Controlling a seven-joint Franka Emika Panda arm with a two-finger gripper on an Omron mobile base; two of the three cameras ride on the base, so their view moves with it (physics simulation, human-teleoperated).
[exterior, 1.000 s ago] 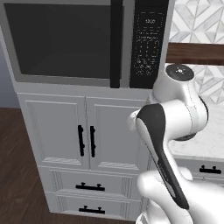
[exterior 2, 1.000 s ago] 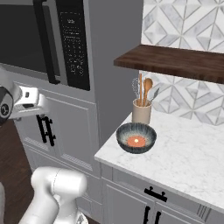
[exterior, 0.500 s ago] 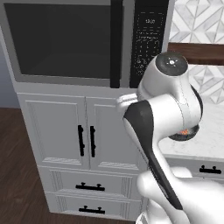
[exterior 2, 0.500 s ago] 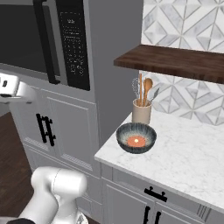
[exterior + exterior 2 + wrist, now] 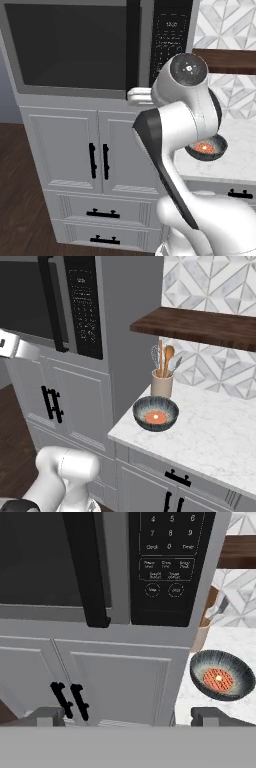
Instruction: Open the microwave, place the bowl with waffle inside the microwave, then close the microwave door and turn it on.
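Open air before shut microwave door (image 5: 45,562); handle (image 5: 87,567) unobstructed.

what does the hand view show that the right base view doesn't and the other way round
Hand view alone: the keypad's button labels close enough to make out, and both open fingertips at the bottom edge.

Right base view alone: more of the wooden shelf, the spoons in the utensil cup, and the drawer handle under the counter.

Both: the shut microwave door with its black handle, the bowl with the waffle on the marble, and the cabinet handles below.
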